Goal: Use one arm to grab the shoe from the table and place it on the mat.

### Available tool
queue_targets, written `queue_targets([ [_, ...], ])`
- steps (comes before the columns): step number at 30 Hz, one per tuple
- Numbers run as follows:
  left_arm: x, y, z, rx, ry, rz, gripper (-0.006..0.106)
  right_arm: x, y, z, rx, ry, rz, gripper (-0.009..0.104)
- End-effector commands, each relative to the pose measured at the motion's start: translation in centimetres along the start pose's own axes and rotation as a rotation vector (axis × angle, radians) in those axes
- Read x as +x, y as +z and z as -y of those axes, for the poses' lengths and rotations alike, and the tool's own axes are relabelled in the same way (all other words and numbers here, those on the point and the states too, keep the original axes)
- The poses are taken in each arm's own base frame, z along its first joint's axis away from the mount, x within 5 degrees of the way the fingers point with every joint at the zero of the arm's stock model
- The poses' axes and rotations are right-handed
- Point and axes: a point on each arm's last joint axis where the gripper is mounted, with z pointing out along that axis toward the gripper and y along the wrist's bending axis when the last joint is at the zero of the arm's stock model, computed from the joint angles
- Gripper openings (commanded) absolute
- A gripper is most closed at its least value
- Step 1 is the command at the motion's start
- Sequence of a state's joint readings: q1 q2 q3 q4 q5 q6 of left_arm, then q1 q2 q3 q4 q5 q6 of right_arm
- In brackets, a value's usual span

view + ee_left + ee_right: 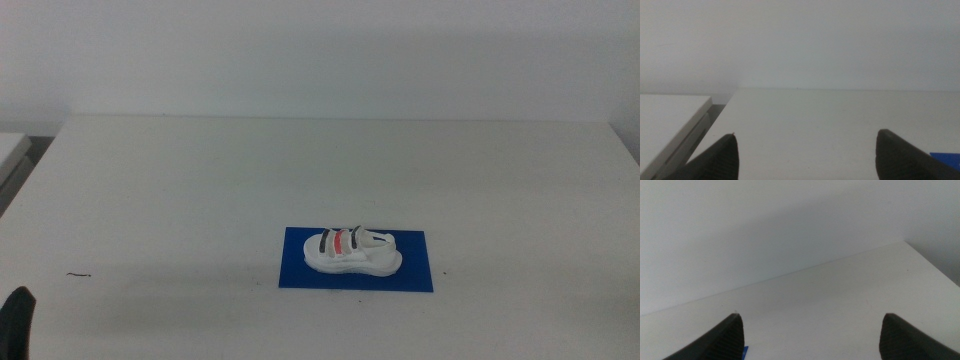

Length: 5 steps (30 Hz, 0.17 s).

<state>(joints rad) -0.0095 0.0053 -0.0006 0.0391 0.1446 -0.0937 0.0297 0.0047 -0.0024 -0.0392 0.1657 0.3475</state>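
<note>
The white shoe [352, 250] with dark and red straps lies on the blue mat [300, 268], near the front middle of the white table [200, 180]. It lies on its sole, lengthwise along the mat. My left gripper [807, 155] is open and empty; only a dark piece of it [15, 322] shows at the bottom left corner of the middle view. My right gripper [812, 337] is open and empty and is out of the middle view. A corner of the mat shows in the left wrist view [946, 159] and a sliver in the right wrist view [745, 352].
A second white surface [10, 150] stands off the table's left edge, also seen in the left wrist view [670, 117]. A small dark mark [78, 274] lies on the table at the front left. A plain wall rises behind the table.
</note>
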Motion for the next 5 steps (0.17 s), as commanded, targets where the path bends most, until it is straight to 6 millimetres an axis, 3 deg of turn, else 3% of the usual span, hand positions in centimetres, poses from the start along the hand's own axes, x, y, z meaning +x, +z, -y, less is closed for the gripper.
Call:
queue_targets([
  [1, -0.04, -0.04, -0.02, -0.002, 0.001, 0.008, 0.094, -0.02, -0.02, 0.00, -0.004, -0.013, 0.010, 0.079],
  [5, -0.04, -0.04, -0.02, -0.002, 0.003, 0.008, 0.094, -0.02, -0.02, 0.00, -0.004, -0.013, 0.010, 0.079],
])
